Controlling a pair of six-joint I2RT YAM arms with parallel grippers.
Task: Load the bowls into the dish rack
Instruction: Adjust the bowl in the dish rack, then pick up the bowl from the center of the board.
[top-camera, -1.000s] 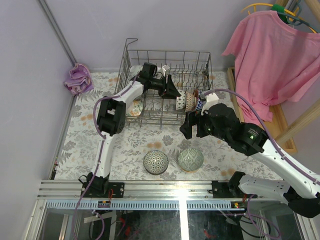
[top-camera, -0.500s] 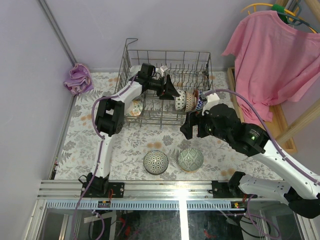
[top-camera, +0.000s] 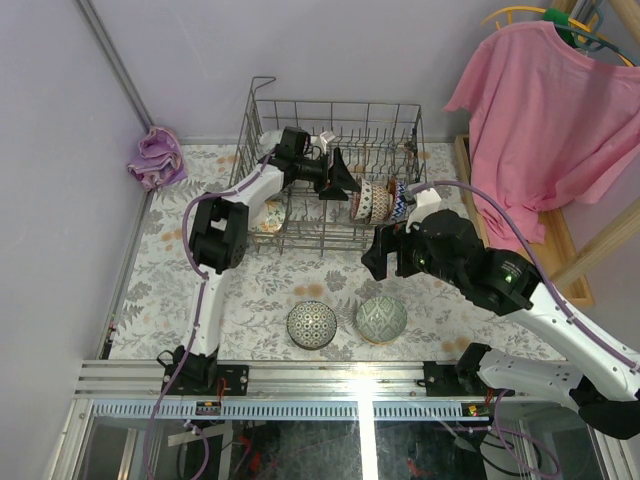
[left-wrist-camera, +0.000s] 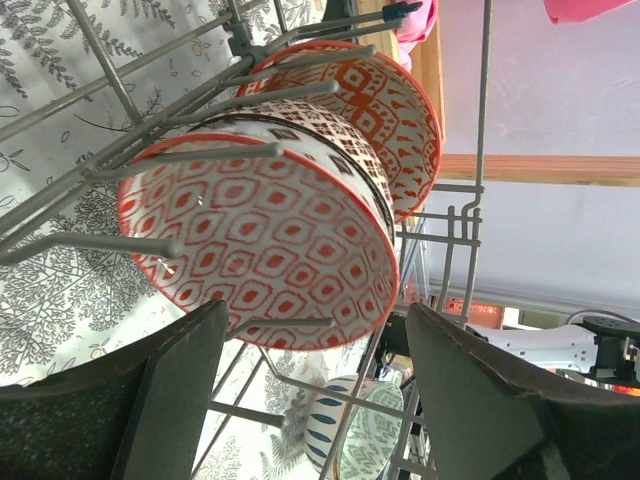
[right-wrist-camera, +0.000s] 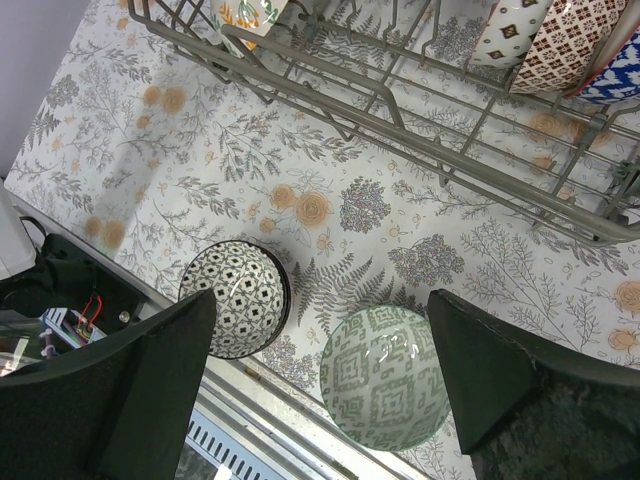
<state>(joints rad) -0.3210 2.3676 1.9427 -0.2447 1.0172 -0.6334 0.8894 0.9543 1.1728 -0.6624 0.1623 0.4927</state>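
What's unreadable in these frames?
- Top view: the left gripper covers part of the bowl row in the dish rack; count unclear.
- Left wrist: the red-and-white bowl hides most of those behind it.
- Right wrist: the blue-and-white bowl is cut by the right edge, the floral bowl by the top.

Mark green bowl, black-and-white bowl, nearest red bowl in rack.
green bowl (right-wrist-camera: 385, 378), right wrist view, inside centre
black-and-white bowl (right-wrist-camera: 235, 298), right wrist view, inside centre
red bowl (left-wrist-camera: 270, 240), left wrist view, middle of patterned face

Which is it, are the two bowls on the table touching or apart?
Apart. Right wrist view shows tablecloth between the black bowl and the green bowl.
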